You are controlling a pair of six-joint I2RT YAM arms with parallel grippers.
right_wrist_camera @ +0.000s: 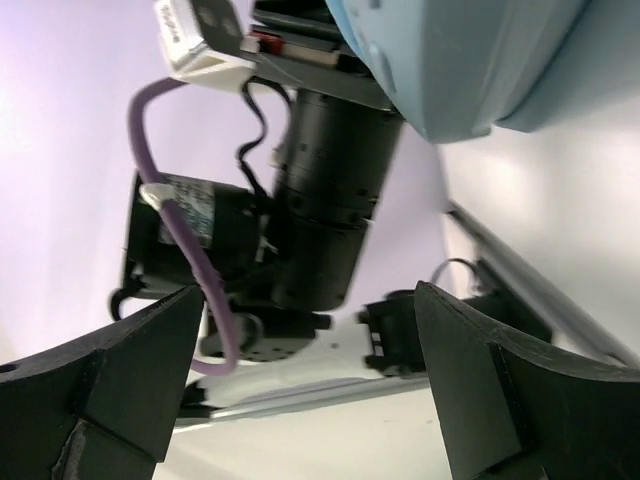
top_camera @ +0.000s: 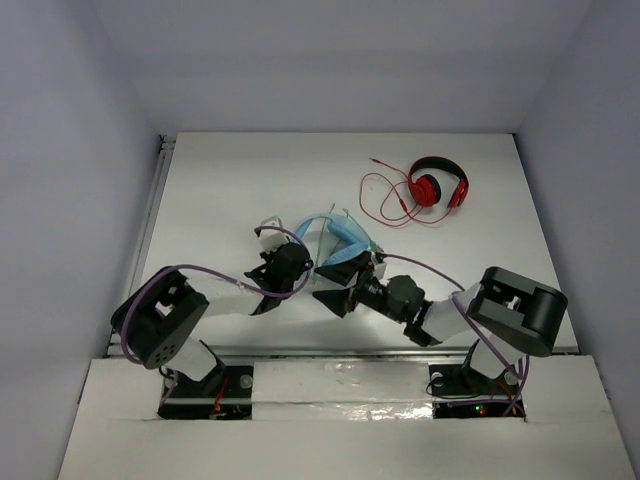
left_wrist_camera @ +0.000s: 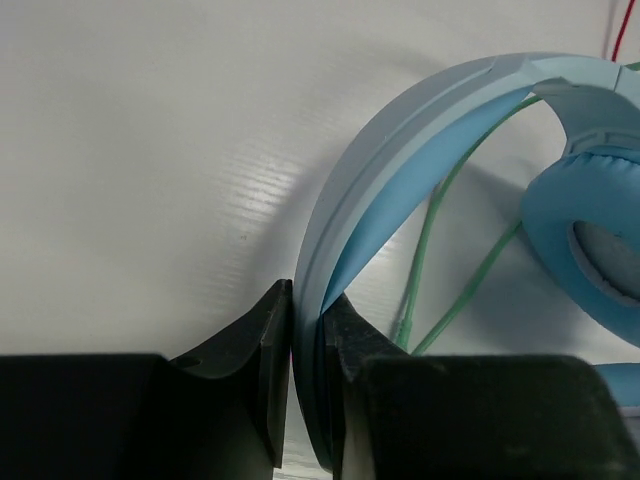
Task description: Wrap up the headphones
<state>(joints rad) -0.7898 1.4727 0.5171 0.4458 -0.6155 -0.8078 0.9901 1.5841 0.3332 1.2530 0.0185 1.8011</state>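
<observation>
The light blue headphones sit mid-table, partly lifted. In the left wrist view their headband arcs up to the right, with an oval earcup at the right and the thin pale green cable lying loose on the table under the arc. My left gripper is shut on the headband's lower end; it shows in the top view. My right gripper is open and empty, just below an earcup, pointing toward the left arm. It sits beside the headphones in the top view.
Red-and-black headphones with a looping red cable lie at the back right. The table's left rail and grey walls bound the space. The two arms' wrists are close together near the table's front.
</observation>
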